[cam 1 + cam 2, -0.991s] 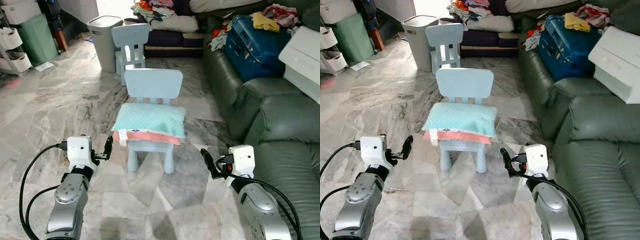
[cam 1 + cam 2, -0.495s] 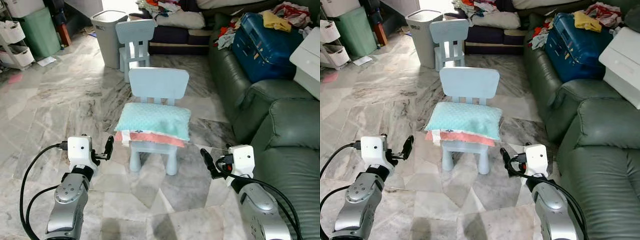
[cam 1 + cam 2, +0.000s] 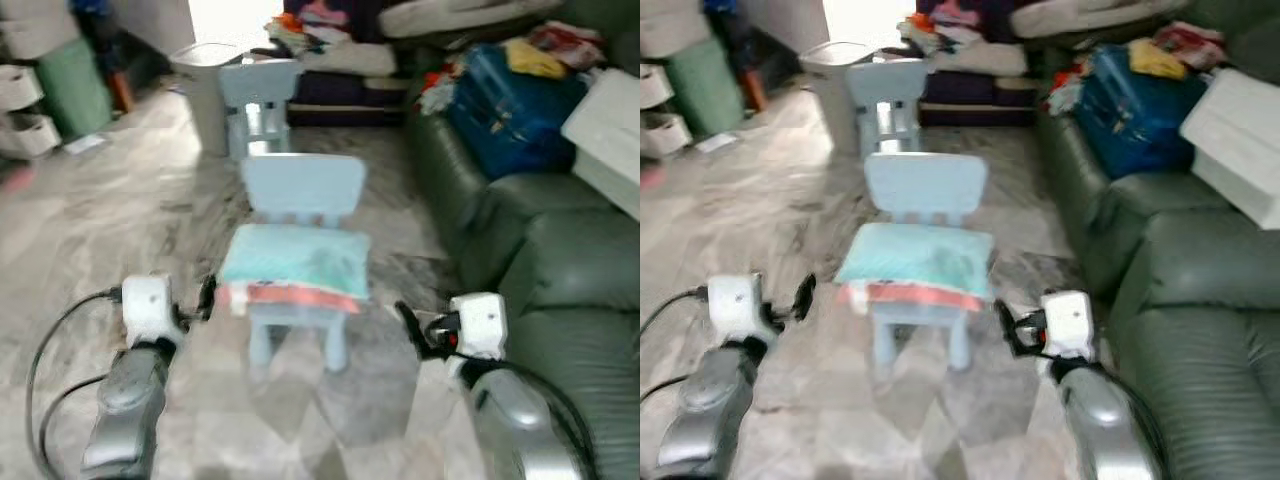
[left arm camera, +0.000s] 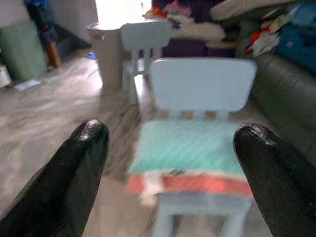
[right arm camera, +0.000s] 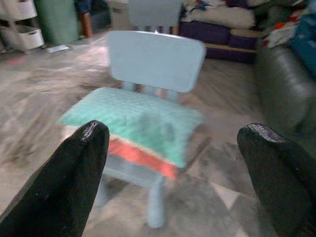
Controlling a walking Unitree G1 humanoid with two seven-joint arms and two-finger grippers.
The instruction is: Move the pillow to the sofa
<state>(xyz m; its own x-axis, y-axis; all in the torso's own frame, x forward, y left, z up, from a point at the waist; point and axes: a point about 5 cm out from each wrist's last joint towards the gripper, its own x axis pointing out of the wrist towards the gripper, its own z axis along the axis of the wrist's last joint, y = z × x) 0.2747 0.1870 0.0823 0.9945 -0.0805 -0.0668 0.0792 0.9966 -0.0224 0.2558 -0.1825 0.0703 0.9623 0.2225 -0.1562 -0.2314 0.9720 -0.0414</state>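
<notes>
Head views blur as I find the pillow [image 3: 293,260] on the small chair [image 3: 303,190], left gripper [image 4: 168,148] and right gripper [image 5: 173,153] both spread wide short of it, so misjudged reach could tip it.

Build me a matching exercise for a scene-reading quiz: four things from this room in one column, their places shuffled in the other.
Things:
1. pillow
2. blue suitcase
3. grey bin
4. white box

Places:
A. on the green sofa, laundry on top
B. at the far end of the floor, beside the farther small chair
C. on the nearer small chair's seat
D. on the sofa's near part

Pairs: 1-C, 2-A, 3-B, 4-D
</notes>
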